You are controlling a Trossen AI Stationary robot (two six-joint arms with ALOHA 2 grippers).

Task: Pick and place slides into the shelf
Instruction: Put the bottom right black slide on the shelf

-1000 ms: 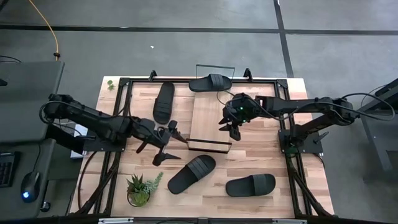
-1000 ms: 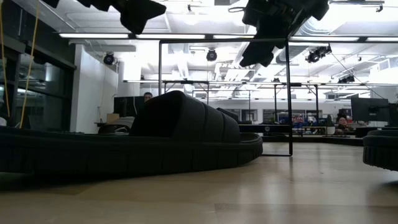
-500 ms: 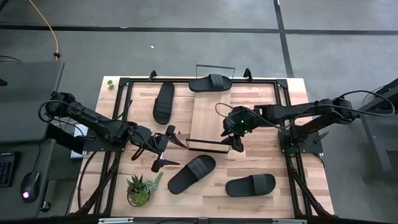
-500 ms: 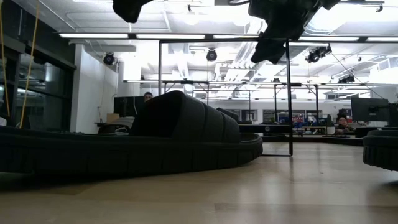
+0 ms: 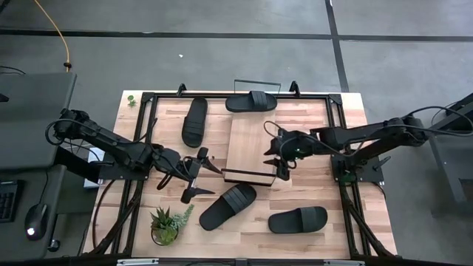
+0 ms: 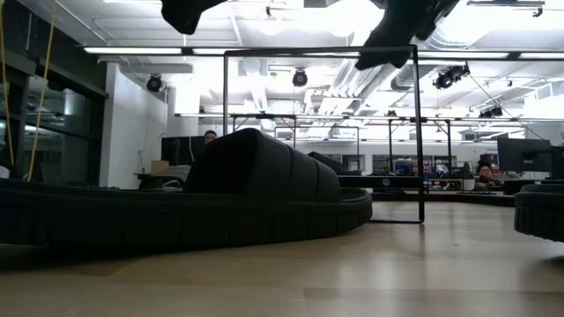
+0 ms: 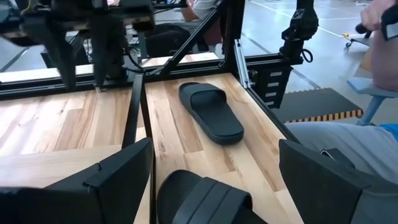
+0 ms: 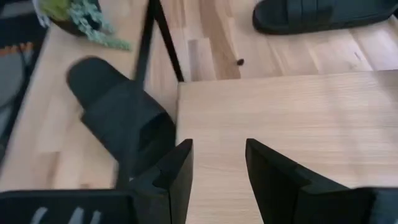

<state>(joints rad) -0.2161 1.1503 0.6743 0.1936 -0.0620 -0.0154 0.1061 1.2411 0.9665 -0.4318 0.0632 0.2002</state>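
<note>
Jaws of left gripper [image 5: 198,177] spread wide, empty, just beside nearest of the black slip-on slides [image 5: 228,206]. Right gripper [image 5: 279,159] jaws part open, empty, over light-wood shelf board in black wire frame [image 5: 247,144]. Three slides lie on butcher-block worktop [image 5: 310,188]; one shelved.

Three black slides lie on the table and one on the shelf: one [image 5: 195,121] at ten o'clock of the shelf [image 5: 250,148], the shelved one [image 5: 251,101] at twelve, one [image 5: 228,206] at six, and one [image 5: 297,219] at five. There is one shelf, one potted plant [image 5: 164,224] at seven o'clock of it, and two robot arms.
</note>
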